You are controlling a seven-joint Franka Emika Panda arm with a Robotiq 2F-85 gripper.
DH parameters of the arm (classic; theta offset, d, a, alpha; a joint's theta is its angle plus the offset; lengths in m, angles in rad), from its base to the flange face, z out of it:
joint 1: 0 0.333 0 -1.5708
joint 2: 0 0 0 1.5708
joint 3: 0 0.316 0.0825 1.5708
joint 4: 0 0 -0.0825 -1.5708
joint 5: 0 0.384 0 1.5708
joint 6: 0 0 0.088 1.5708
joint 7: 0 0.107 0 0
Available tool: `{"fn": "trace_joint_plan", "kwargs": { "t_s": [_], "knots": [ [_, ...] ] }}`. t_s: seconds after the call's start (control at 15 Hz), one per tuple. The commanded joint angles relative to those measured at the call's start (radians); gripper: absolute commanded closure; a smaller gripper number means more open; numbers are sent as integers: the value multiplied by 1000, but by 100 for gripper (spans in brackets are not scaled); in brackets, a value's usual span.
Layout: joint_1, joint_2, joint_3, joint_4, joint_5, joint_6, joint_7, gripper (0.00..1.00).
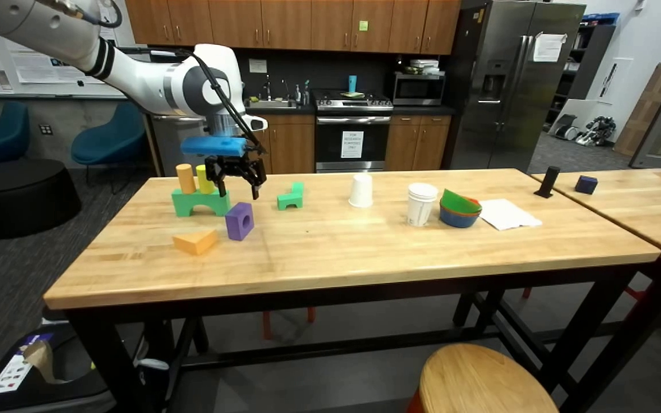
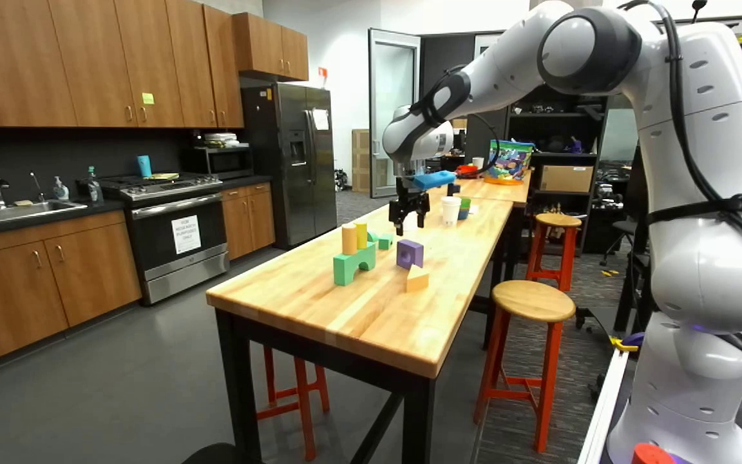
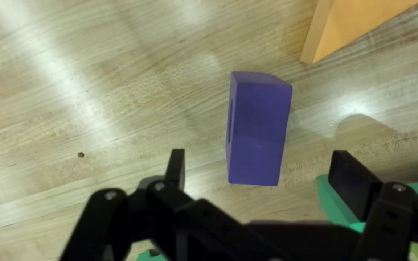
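My gripper [image 1: 238, 194] is open and empty above the wooden table, also in an exterior view [image 2: 410, 226]. In the wrist view its fingers [image 3: 258, 159] stand wide apart. The nearest thing is a purple block [image 3: 257, 134] with a round hole, standing upright on the table below; it shows in both exterior views [image 1: 239, 221] [image 2: 409, 254]. An orange wedge [image 1: 195, 242] lies beside it, also in the wrist view [image 3: 354, 25]. A green arch block [image 1: 200, 202] bears an orange cylinder [image 1: 186, 179] and a yellow cylinder [image 1: 205, 179]. A smaller green block [image 1: 290, 199] stands behind.
Further along the table [image 1: 319, 252] stand an upturned white cup [image 1: 361, 190], stacked white cups [image 1: 420, 204], coloured bowls [image 1: 459, 209] and a white sheet [image 1: 507, 214]. A black upright piece [image 1: 547, 182] stands near the far end. Stools [image 2: 533, 301] stand beside the table.
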Motion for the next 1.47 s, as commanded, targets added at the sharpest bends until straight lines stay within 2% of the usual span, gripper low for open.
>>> {"fn": "trace_joint_plan", "kwargs": {
  "t_s": [0.0,0.8,0.87,0.93,1.07,1.4],
  "knots": [
    [-5,26,9,40,6,-15,9,0],
    [-3,63,13,47,6,-13,56,0],
    [-4,62,14,48,8,-15,55,25],
    [-2,62,12,47,4,-11,63,27],
    [-3,64,10,53,5,-16,71,39],
    [-6,62,10,54,9,-19,81,81]
  ]
}}
